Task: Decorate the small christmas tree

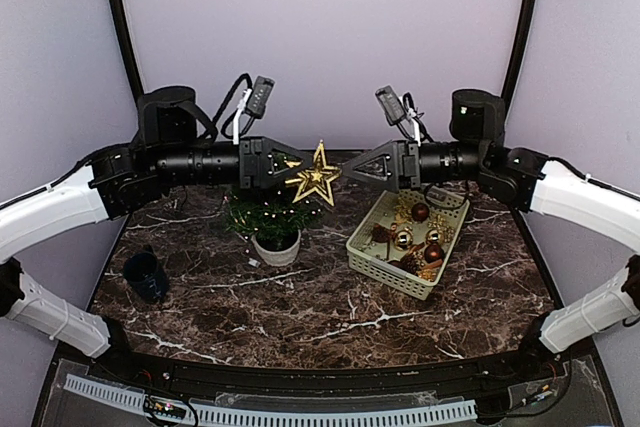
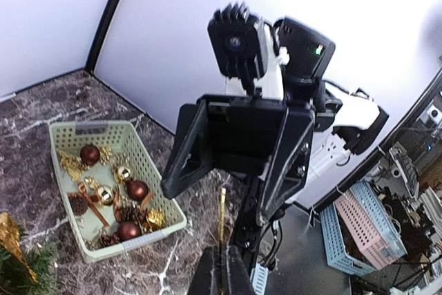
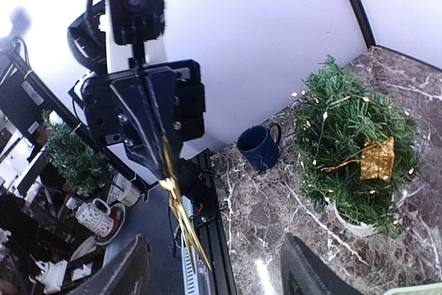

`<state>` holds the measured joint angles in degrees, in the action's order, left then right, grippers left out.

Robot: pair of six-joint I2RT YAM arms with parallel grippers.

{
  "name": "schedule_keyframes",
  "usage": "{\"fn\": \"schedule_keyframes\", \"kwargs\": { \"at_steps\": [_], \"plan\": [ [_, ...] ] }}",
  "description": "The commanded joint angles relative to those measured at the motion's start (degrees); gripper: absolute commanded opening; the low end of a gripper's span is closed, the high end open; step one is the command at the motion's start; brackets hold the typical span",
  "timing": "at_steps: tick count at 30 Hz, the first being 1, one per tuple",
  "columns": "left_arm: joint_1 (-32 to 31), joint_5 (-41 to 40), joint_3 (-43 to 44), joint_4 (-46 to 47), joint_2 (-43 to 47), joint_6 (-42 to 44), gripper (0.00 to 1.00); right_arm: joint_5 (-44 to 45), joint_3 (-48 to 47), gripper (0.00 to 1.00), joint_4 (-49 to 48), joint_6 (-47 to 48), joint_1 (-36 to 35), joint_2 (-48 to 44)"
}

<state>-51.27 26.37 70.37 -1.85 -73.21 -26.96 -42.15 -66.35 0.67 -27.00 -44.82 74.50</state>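
Left fingers (image 2: 206, 278) pinch a gold star (image 1: 315, 179) edge-on, aloft. Below it, the small christmas tree (image 1: 268, 215) stands mid-bench (image 1: 320, 297). Right fingers (image 3: 131, 267) gape wide beside the star. An ornament basket (image 1: 385, 272) sits right of the tree and a blue mug (image 1: 146, 275) left.

Plain pale lavender walls (image 1: 320, 37) close in the back and both sides, with a black curved pole (image 1: 120, 17) running up each rear corner. The tabletop (image 1: 300, 297) is dark brown marble with white veins. A white slotted cable duct (image 1: 300, 412) runs along its near edge. Bright light washes out the right wall in the left wrist view. Beyond the tabletop's edge, a pink basket (image 2: 360, 224) and a pale blue basket (image 2: 343, 257) sit low down, and white mugs (image 3: 97, 215) stand among clutter.
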Motion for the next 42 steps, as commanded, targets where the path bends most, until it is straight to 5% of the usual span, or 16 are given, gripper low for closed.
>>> {"fn": "schedule_keyframes", "kwargs": {
  "at_steps": [1, 4, 9, 19, 28, 33, 37, 38, 42],
  "plan": [
    [0.1, -8.2, -3.2, 12.0, 4.8, -2.1, 0.00, 9.9, 4.2, 0.80, -13.8, -6.5, 0.0, -2.8],
    [0.0, -10.5, -5.6, 15.1, 6.5, -3.3, 0.00, 13.9, 9.2, 0.91, -24.6, -11.9, 0.0, -4.0],
    [0.0, -13.2, -10.1, 22.5, 9.8, -5.8, 0.00, 14.2, 13.7, 0.92, -37.9, -16.9, -2.1, -3.0],
    [0.0, -13.9, -14.7, 28.8, 12.7, -6.9, 0.00, 16.8, 5.6, 0.75, -41.4, -15.3, -11.0, 5.9],
    [0.0, -13.3, -15.5, 30.0, 13.2, -7.4, 0.00, 15.2, -0.8, 0.37, -43.6, -15.7, -13.7, 12.1],
    [0.1, -13.4, -15.7, 29.0, 13.4, -6.9, 0.00, 17.2, -1.7, 0.01, -43.2, -15.5, -14.1, 12.5],
    [0.2, -12.9, -14.7, 25.6, 13.3, -5.9, 0.01, 19.8, -3.6, 0.00, -36.7, -11.0, -14.2, 11.8],
    [0.1, -13.3, -14.0, 24.5, 13.4, -5.0, 0.05, 20.9, -4.7, 0.00, -33.0, -9.1, -14.2, 11.6],
    [1.2, -16.9, -11.4, 14.8, 15.1, -1.1, 0.53, 27.0, -12.2, 0.00, -15.9, -1.4, -13.7, 12.3]
  ]
}}
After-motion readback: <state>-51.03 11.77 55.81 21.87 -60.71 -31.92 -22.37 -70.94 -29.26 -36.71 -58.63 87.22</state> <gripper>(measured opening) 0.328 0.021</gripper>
